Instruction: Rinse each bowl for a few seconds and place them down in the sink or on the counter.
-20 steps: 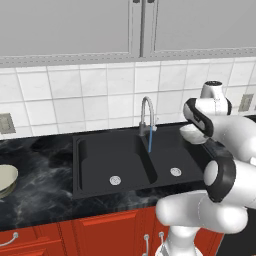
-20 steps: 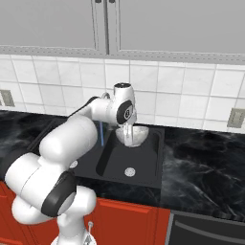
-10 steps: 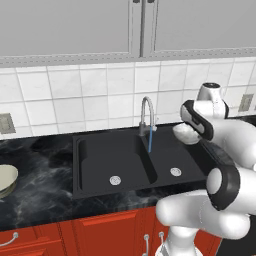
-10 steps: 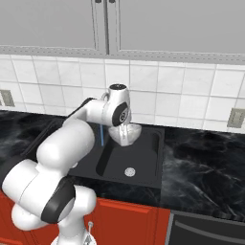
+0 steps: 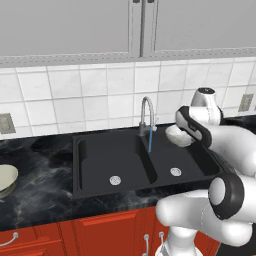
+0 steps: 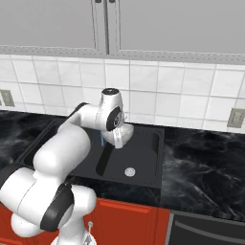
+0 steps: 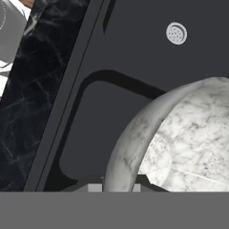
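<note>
White-grey bowl (image 5: 176, 135) hangs tilted in your gripper (image 6: 119, 139), pinched by its rim between the nearly closed fingers, above the right basin of the sink (image 5: 95, 165) and just right of the faucet (image 5: 146, 116), where a thin blue stream runs. You also have the greenish-cream bowl (image 5: 6, 179) sitting on the counter (image 5: 40, 195), far left, well apart from the hand.

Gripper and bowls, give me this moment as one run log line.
gripper: shut on white bowl | over sink right basin | faucet: running | cream bowl: on counter
</note>
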Robot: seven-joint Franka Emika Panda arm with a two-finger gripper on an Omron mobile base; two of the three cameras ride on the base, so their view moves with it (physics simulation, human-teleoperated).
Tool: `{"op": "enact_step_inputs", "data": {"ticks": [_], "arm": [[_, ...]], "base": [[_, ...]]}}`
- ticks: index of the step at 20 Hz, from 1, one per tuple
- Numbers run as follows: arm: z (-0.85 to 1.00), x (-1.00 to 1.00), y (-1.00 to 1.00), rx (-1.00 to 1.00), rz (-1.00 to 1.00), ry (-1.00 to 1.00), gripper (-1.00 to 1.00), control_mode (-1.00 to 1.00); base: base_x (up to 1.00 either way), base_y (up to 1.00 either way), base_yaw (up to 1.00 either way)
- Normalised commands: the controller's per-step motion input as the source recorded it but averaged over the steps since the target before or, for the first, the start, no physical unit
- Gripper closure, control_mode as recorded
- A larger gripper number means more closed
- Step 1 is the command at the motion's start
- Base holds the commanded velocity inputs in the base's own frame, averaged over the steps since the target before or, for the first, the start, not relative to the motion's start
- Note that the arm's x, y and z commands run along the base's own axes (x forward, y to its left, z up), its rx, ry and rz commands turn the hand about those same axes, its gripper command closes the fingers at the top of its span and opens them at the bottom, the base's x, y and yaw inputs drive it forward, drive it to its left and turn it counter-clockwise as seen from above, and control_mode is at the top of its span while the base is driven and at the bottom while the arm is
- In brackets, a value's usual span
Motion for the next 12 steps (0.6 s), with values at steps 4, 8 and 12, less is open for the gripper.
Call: {"op": "enact_step_inputs", "data": {"ticks": [4, 8, 12], "arm": [[-0.05, 0.16, 0.24, 0.05, 0.03, 0.0, 1.0, -1.0], [-0.06, 0.19, 0.24, 0.05, 0.03, 0.0, 1.0, -1.0], [-0.08, 0.22, 0.21, 0.05, 0.03, 0.01, 1.0, -1.0]], "base": [[0.0, 0.0, 0.0], [0.0, 0.0, 0.0], [0.0, 0.0, 0.0]]}}
